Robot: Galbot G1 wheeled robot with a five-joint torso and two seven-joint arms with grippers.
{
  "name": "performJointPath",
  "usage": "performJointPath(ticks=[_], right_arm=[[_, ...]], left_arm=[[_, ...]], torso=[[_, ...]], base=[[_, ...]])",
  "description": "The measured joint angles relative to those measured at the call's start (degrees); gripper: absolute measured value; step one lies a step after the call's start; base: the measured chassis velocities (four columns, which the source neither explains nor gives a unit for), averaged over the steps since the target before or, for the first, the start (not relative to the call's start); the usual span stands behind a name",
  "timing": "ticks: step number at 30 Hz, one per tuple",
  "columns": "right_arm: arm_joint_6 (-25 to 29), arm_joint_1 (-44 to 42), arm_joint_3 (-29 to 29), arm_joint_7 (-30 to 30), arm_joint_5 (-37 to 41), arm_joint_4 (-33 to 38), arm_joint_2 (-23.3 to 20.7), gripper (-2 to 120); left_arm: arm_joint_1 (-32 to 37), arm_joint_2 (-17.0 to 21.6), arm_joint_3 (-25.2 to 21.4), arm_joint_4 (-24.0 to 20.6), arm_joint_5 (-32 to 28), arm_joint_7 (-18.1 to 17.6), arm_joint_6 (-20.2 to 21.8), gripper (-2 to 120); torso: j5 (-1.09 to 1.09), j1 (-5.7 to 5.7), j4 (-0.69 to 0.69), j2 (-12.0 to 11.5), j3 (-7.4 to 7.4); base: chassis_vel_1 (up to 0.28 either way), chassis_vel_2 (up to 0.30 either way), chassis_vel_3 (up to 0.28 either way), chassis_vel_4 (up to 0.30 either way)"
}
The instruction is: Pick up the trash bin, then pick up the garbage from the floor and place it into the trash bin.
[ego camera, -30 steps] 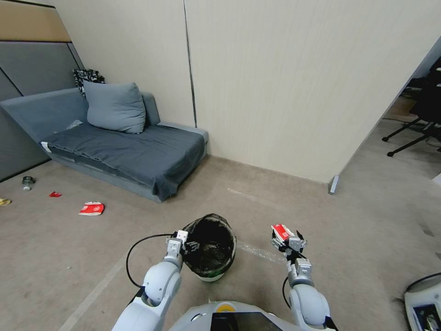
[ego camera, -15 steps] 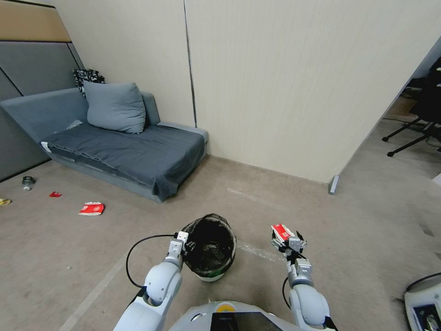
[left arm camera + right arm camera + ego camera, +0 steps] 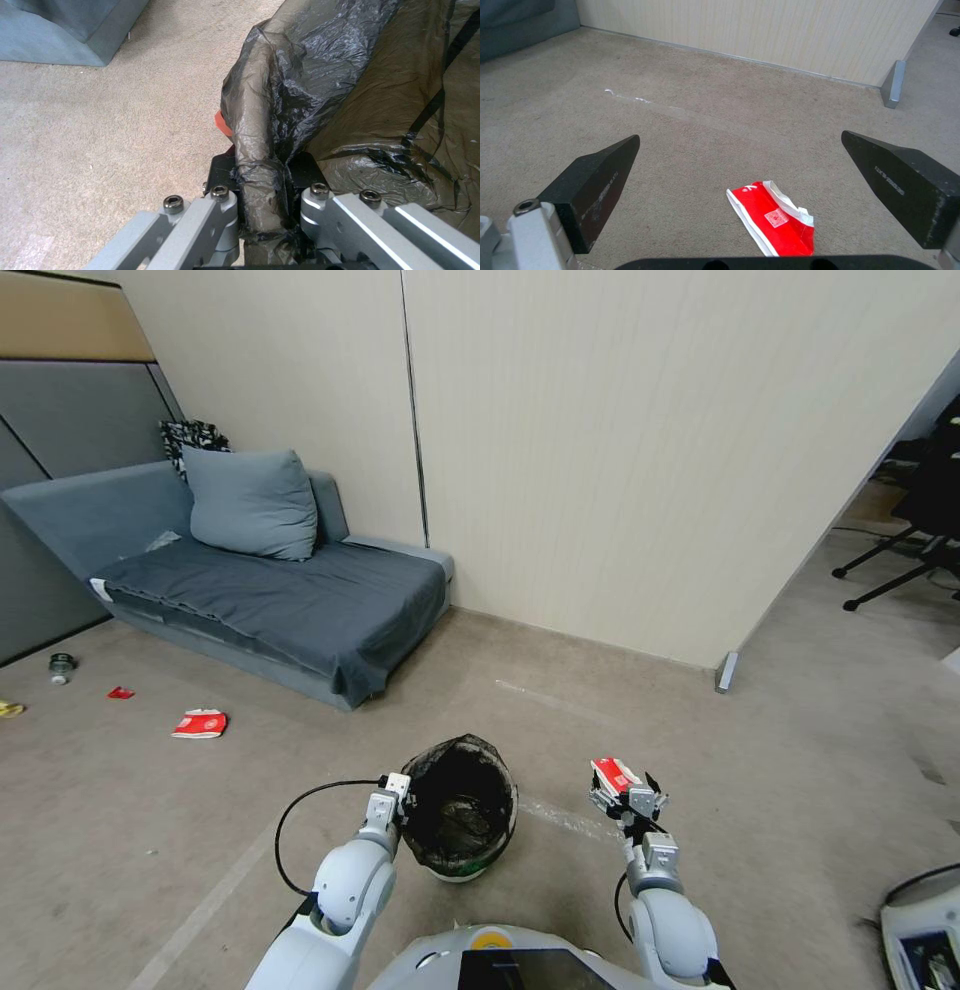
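Observation:
The trash bin, white with a crinkled black bag, stands just ahead of my base. My left gripper is shut on its near left rim; in the left wrist view the fingers pinch a fold of the bag. My right gripper is open to the right of the bin. A flattened red-and-white carton lies on the carpet below and between its wide-spread fingers, untouched. More garbage lies far left: a red-and-white carton, a red scrap, a small bottle and a yellow wrapper.
A grey sofa with a cushion stands at the left against the beige wall. The wall ends at a metal post. Chair legs stand far right, and a white device sits at the lower right.
The bin has shifted very slightly to the right in the left gripper's hold. The right gripper has stayed put, open above the carton.

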Motion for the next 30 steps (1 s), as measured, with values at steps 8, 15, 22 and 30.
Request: performJointPath(ticks=[8,15,22,30], right_arm=[[0.0,0.0,0.2,-0.6,0.0,1.0,0.0,100],[-0.9,0.8,0.5,-0.7,1.7,3.0,0.0,100],[-2.2,0.6,1.4,-0.9,4.8,5.8,-0.9,100],[-4.1,0.2,1.3,-0.8,6.2,8.6,-3.5,100]], left_arm=[[0.1,0.5,-0.8,-1.8,-3.3,0.6,0.0,7],[1.4,1.8,-3.1,-7.5,-5.0,1.4,0.0,1],[4.5,2.6,-7.0,-13.4,-9.0,3.0,-1.0,1],[8.8,3.4,-12.8,-18.6,-11.7,4.4,-2.1,1]], torso=[[-0.03,0.00,-0.02,0.0,0.01],[0.01,0.00,0.01,0.0,0.01],[-0.01,0.00,0.00,0.0,0.01],[0.00,0.00,0.00,0.0,0.00]], base=[[0.000,0.000,0.000,0.000],[0.000,0.000,0.000,0.000],[0.000,0.000,0.000,0.000],[0.000,0.000,0.000,0.000]])
